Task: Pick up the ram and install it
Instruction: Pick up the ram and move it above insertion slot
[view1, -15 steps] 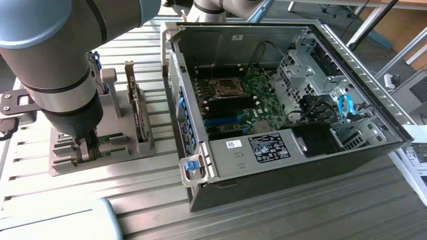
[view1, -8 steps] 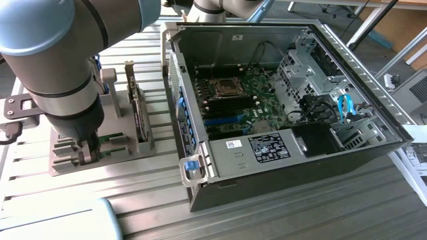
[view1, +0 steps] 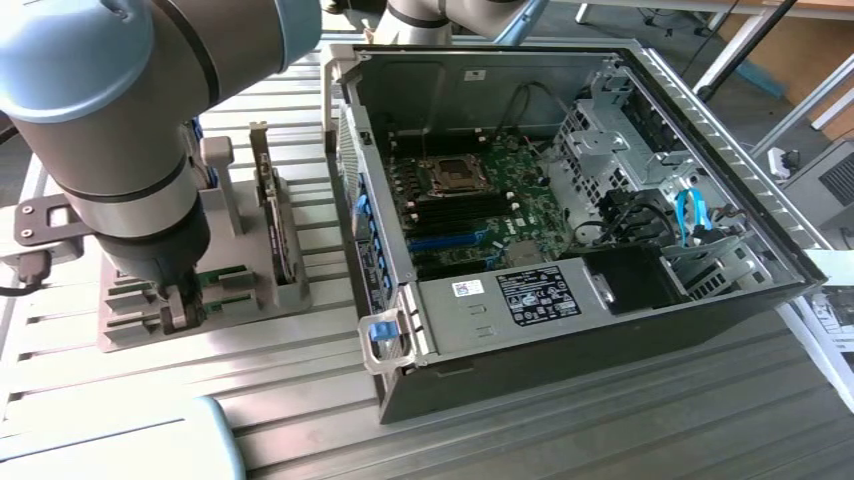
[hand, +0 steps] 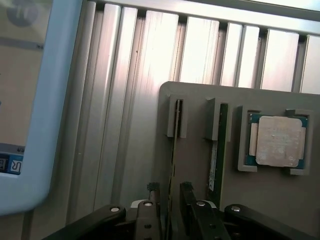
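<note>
The pincer (hand: 169, 189) stands wide, its fingers astride the ram (hand: 175, 150), which sits on edge in a slot of the grey holder (hand: 195, 155). A second stick (hand: 216, 150) fills the holder's neighbouring slot. An off-centre closing could tilt the ram, jamming it in the holder, or clip that neighbour.

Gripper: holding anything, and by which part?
Nothing held. The gripper is open, fingers straddling the ram, which stands on edge in the grey holder.
</note>
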